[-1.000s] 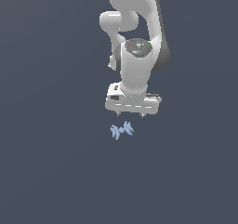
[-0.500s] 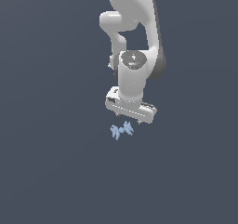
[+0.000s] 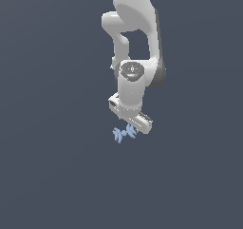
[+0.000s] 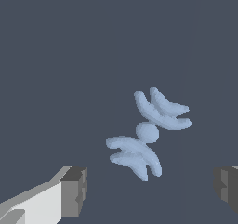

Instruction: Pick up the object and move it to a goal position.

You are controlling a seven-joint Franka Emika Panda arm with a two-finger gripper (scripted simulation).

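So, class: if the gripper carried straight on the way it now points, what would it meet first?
Most likely the pale-blue object. In the wrist view it lies ahead of the gripper, between its open fingers, and nothing else shows in that line. Depth is unclear; in the exterior view the two look close.

Background [image 3: 47,176]: a uniform, flat dark slate-blue field fills both views. No seam, edge, wall or furniture is distinguishable. Lighting is even and diffuse.
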